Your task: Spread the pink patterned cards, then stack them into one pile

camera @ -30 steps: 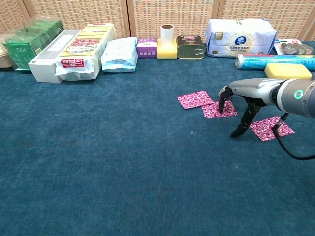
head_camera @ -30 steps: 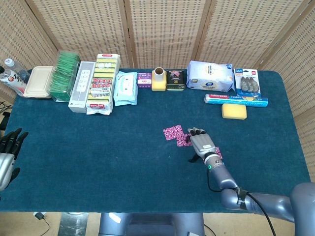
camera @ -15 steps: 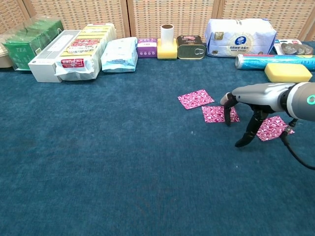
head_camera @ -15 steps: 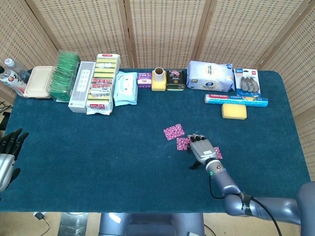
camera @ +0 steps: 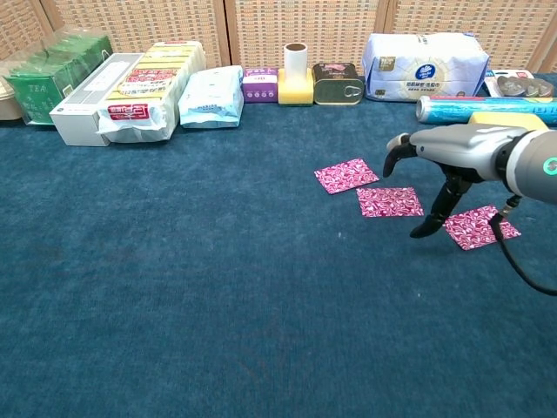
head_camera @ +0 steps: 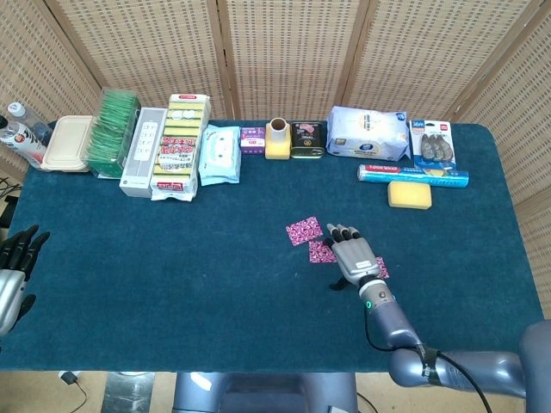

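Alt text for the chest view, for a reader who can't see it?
The robot's right hand hovers, fingers apart and holding nothing, over three pink patterned cards laid out separately in a row on the dark blue tablecloth. Packaged groceries line the table's far edge.

three pink cards [camera: 346, 175] [camera: 389, 202] [camera: 476, 226], two hands [head_camera: 354, 255] [head_camera: 19, 254], one blue roll [head_camera: 412, 175], one yellow sponge [head_camera: 409, 194], one tin [head_camera: 307, 140], one white tissue pack [head_camera: 368, 133], one green tea box [camera: 54, 77].
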Available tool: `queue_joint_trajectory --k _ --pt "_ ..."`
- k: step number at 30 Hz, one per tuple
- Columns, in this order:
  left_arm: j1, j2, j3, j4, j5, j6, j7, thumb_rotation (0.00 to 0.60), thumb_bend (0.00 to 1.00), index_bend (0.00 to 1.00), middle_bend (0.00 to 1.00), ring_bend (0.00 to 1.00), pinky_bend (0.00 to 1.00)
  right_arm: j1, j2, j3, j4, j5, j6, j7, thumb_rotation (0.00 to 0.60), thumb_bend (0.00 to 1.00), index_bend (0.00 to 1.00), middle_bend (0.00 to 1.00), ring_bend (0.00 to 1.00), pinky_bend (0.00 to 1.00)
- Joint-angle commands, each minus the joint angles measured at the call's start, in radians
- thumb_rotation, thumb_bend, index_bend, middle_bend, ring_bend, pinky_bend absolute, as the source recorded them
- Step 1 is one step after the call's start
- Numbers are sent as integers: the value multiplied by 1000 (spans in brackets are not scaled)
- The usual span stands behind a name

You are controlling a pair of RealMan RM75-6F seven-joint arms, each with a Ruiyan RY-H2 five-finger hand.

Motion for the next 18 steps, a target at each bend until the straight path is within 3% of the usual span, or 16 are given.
queue_joint_trajectory --k 1,18 --pt "2 1 0 0 1 3 -3 600 94 0 0 0 78 3 -47 30 64 45 9 -13 518 0 189 9 0 81" --pt "1 6 -4 4 -4 1 -16 600 94 0 0 0 78 23 -125 89 160 133 17 -74 516 0 204 8 0 89"
